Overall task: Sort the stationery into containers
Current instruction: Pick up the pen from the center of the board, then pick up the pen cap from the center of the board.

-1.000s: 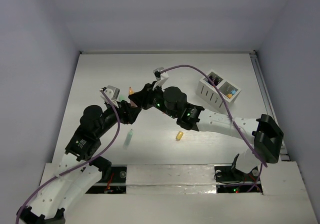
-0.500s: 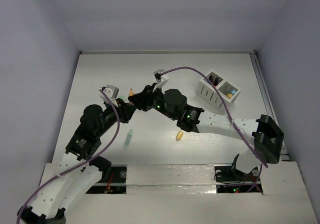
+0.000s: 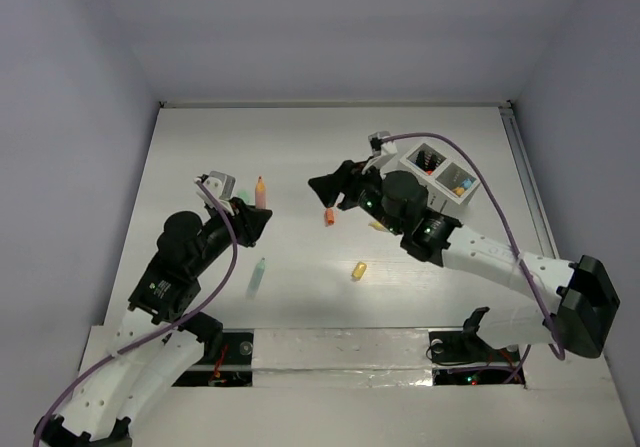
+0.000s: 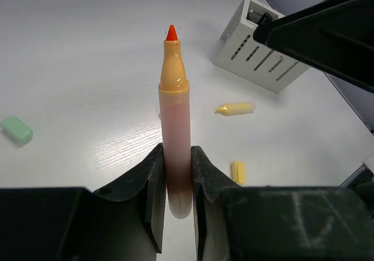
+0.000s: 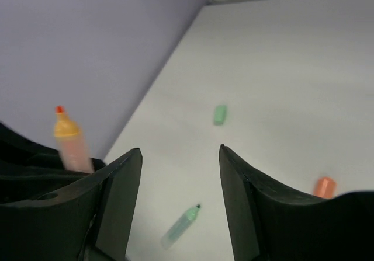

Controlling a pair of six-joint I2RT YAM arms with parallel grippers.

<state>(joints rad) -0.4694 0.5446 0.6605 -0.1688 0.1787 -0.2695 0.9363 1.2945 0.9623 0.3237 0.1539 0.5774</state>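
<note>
A white tabletop (image 3: 300, 137) boxed in by lavender walls carries both arms, which reach toward its middle. The white box (image 3: 425, 192) sits near the far right corner; only the top view looks into its compartments, where coloured pieces show. The left gripper (image 4: 173, 173) is pressed onto the barrel of an uncapped orange marker (image 4: 175, 126), tip up, a pinch seen clearly only from the left wrist. The right gripper (image 5: 180, 156) stands spread with nothing between its fingers, as its own camera shows. A mint marker (image 3: 258, 275) lies toward the near edge. A yellow marker (image 4: 236, 107), mostly hidden under the right arm from above, lies beside the box. A yellow cap (image 3: 358, 270), an orange cap (image 3: 328, 216) and a green cap (image 5: 220, 114) are scattered mid-tabletop.
</note>
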